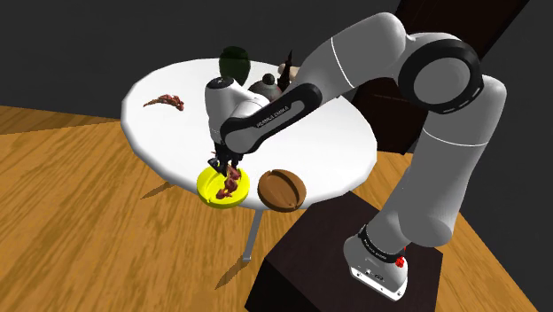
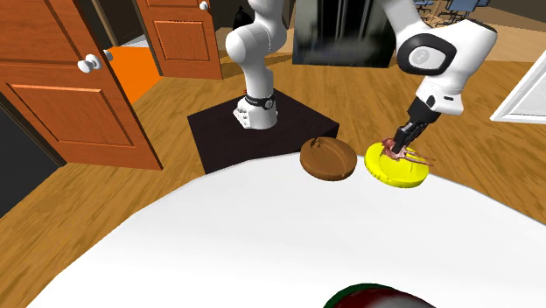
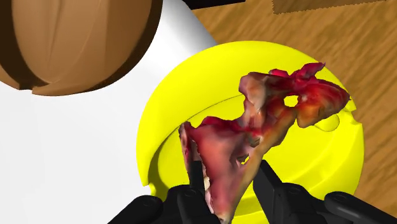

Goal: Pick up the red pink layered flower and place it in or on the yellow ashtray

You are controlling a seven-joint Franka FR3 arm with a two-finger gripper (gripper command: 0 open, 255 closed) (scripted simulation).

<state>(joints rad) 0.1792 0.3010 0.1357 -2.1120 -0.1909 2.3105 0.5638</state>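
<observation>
The red-pink layered flower (image 3: pixel 261 133) is clasped at its lower end between my two black fingers, so my gripper (image 3: pixel 229 179) is shut on it. It hangs directly over the yellow ashtray (image 3: pixel 210 76), a round dish near the table's edge. In the shoulder view the gripper (image 1: pixel 223 167) points down at the ashtray (image 1: pixel 209 184), and the flower (image 1: pixel 229 183) reaches its middle. Whether the flower touches the dish I cannot tell. The second exterior view has the gripper (image 2: pixel 401 144), flower (image 2: pixel 408 155) and ashtray (image 2: pixel 389 171) at the table's far edge.
A brown round ribbed object (image 1: pixel 282 189) (image 2: pixel 328 159) sits right beside the ashtray on the white round table (image 1: pixel 337 151). A second reddish flower-like piece (image 1: pixel 165 100) lies at the table's far side, near a dark green object (image 1: pixel 234 64). Wooden floor lies below the edge.
</observation>
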